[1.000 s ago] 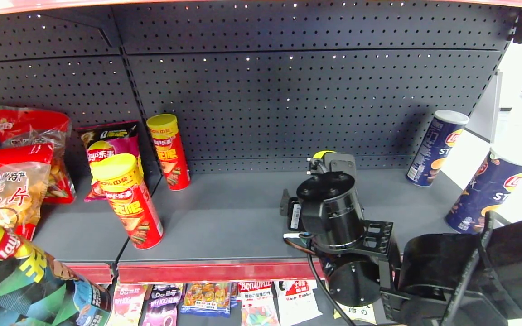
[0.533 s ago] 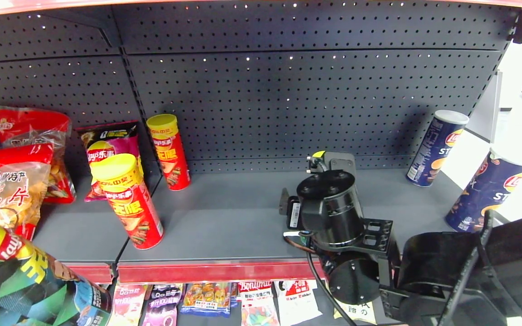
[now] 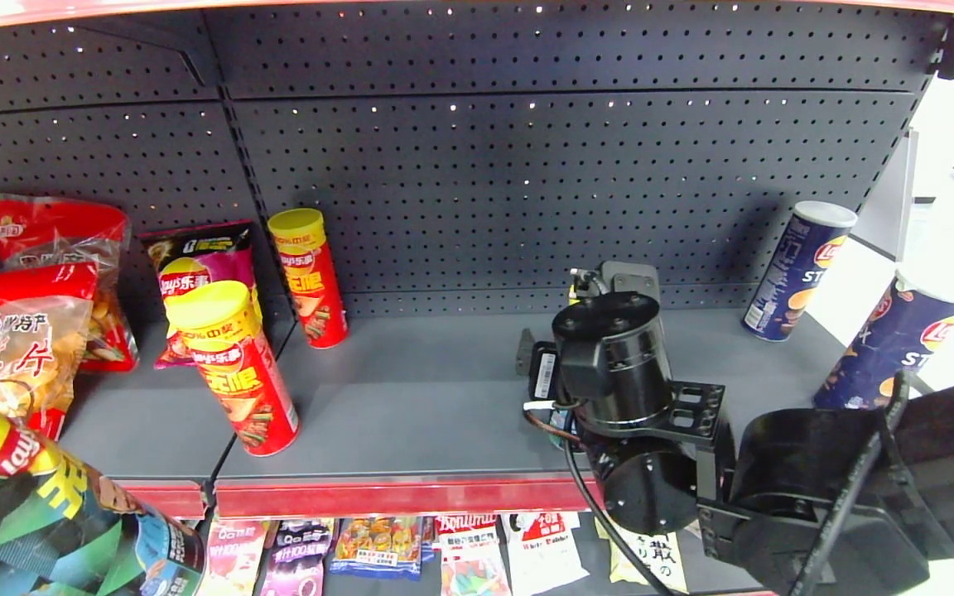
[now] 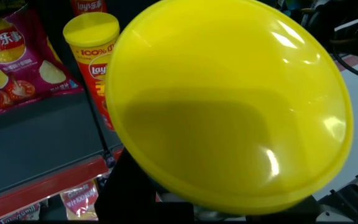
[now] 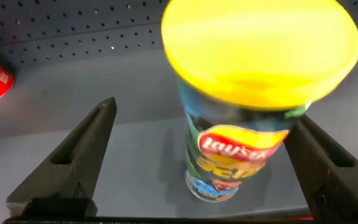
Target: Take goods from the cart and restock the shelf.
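Here we see a green chip can [image 5: 235, 152] with a yellow lid [image 5: 260, 50] standing upright on the grey shelf [image 3: 411, 397], in the bare middle stretch near the front edge. The right gripper [image 5: 204, 115] brackets it with its jaws spread wide, one finger on each side and a gap between each and the can, so it has hold of nothing. By our reading this can is delivered, and the arm only has to draw back without knocking it over.

A second can [image 3: 55, 513] of the same kind hangs tilted off the shelf's front edge on the robot's left, its lid up against the left wrist camera. We cannot tell how the left gripper has it. We take this one to be the next item for the shelf.

Around them, two red cans [image 3: 237, 372] stand at the shelf's left with a purple chip bag [image 3: 195, 265] and red snack bags [image 3: 30, 339] behind. Two blue cans [image 3: 800, 269] stand at the far right. Small packets [image 3: 378, 546] line the tier below.

With so much bare shelf between the red and the blue cans, we judge the restocking to be in its early part.
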Robot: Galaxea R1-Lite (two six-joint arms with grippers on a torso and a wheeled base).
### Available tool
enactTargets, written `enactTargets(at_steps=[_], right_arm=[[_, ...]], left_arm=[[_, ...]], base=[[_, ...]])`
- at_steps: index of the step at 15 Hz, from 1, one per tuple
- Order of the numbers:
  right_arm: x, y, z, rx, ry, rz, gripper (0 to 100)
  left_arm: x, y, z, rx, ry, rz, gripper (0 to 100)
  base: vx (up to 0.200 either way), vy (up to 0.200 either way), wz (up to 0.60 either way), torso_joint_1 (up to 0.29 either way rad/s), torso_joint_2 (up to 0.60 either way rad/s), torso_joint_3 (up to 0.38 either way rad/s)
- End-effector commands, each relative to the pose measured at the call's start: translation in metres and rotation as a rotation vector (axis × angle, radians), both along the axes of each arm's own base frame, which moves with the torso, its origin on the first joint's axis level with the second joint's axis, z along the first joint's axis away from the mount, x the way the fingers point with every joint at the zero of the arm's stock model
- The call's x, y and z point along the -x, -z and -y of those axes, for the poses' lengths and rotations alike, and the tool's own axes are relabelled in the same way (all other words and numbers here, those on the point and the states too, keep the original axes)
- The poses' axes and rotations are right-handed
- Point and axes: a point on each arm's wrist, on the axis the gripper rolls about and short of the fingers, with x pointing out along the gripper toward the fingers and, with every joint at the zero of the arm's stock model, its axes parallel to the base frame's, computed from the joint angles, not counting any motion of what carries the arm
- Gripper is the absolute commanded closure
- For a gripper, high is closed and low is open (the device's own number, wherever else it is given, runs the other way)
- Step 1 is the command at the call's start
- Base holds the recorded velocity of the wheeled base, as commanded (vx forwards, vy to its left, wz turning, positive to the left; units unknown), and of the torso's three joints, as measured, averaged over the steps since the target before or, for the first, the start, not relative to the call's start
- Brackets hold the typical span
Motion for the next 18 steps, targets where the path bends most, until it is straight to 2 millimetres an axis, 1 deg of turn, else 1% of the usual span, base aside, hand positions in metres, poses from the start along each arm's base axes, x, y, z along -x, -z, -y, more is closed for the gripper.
enactTargets(at_steps=[1,18], right_arm=[[-0.004,-0.005,0.000,-0.012,0.008,0.011,0],[-0.013,-0.018,0.001,-0.050,0.035,0.043,0]], left_arm=[[0.000,0.000,0.000,0.000,0.000,0.001,100],[0.000,0.002,0.000,0.000,0.001,-0.005,100]], base=[[0.000,0.000,0.00,0.000,0.00,0.000],[0.000,0.000,0.00,0.000,0.00,0.000]])
